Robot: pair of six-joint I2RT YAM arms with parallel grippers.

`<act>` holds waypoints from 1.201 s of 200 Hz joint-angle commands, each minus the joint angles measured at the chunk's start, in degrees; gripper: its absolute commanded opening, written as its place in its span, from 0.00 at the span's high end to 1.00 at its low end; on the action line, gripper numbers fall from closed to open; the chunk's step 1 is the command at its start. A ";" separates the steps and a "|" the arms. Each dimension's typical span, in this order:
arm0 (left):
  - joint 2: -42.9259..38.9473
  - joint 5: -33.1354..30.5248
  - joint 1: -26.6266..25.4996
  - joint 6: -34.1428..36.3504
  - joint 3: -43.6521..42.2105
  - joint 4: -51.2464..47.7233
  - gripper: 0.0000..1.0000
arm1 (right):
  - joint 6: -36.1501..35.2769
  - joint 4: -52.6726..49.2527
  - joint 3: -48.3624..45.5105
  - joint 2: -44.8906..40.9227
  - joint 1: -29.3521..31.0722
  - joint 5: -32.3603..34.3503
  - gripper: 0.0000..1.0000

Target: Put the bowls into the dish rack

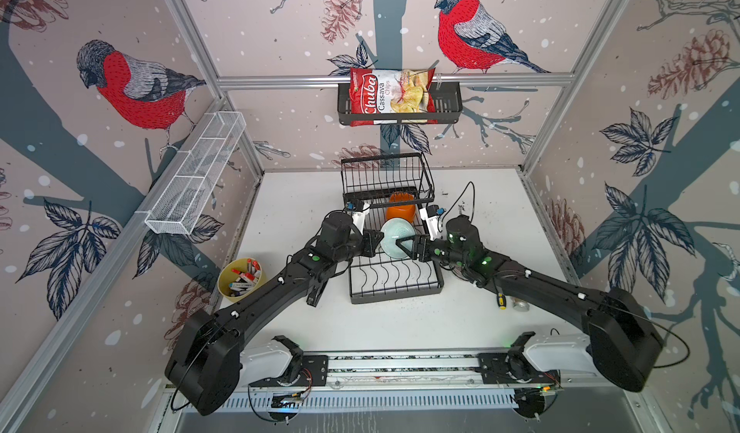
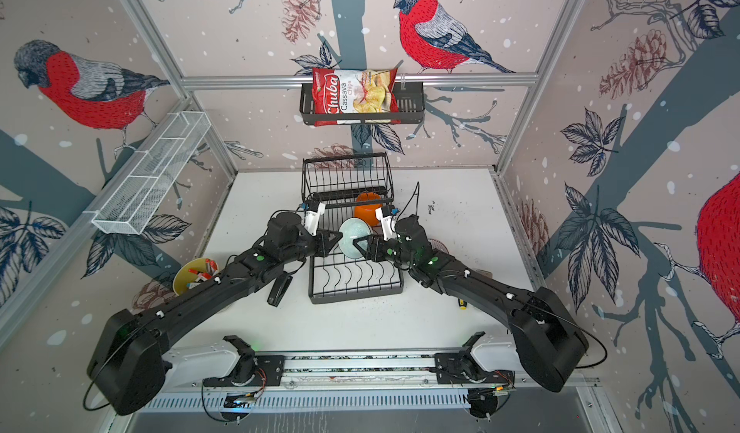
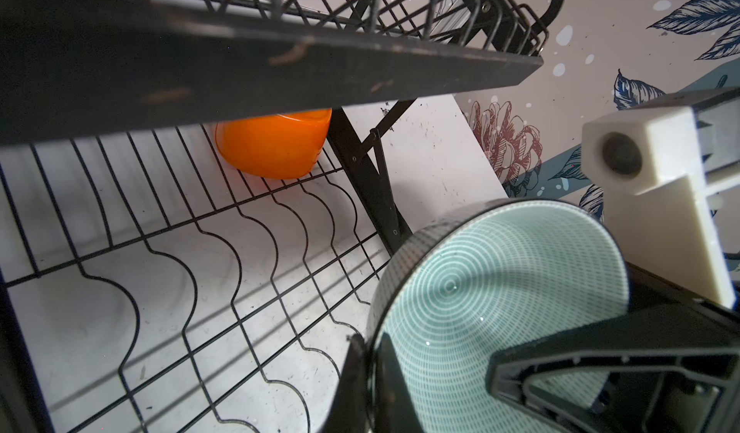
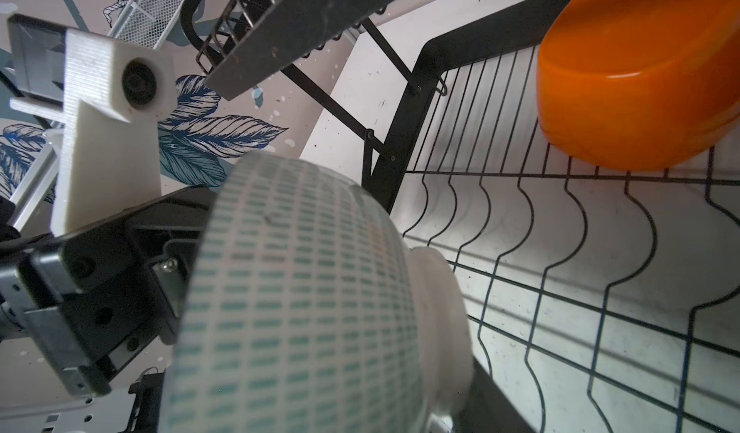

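With the left claw (image 1: 375,238) clamped on the rim of the mint bowl (image 1: 391,231), tilted on edge over the rack (image 1: 396,299) near the orange bowl (image 1: 400,210), confirm that the right claw (image 1: 407,246), at the opposite rim and not discernibly closed, holds before releasing left

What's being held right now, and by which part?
The pale mint patterned bowl, pinched at its rim by the left end effector. Whether the right end effector, at the opposite rim, grips too cannot be told.

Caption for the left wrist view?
Left gripper pinching the mint bowl over the dish rack, orange bowl already loaded.
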 commanded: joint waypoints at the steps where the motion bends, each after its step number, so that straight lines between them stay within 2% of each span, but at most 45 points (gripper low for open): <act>1: 0.34 0.41 -0.01 -0.42 -0.01 3.98 1.00 | -3.55 2.21 1.42 0.31 1.15 -2.72 0.42; 51: 0.26 0.97 -0.01 -0.03 -0.14 3.98 1.00 | -4.80 -0.64 2.95 1.21 2.13 0.37 0.43; 85: 0.36 1.10 0.00 0.16 -0.10 3.96 0.95 | -4.78 -1.17 3.29 1.44 2.21 1.61 0.43; 112: 0.85 1.48 -0.01 0.24 -0.09 4.16 1.00 | -4.82 -1.05 3.29 1.39 2.39 1.42 0.43; 240: 3.22 5.27 0.00 0.24 0.38 4.90 1.00 | -5.61 -2.05 5.36 3.13 3.21 1.23 0.44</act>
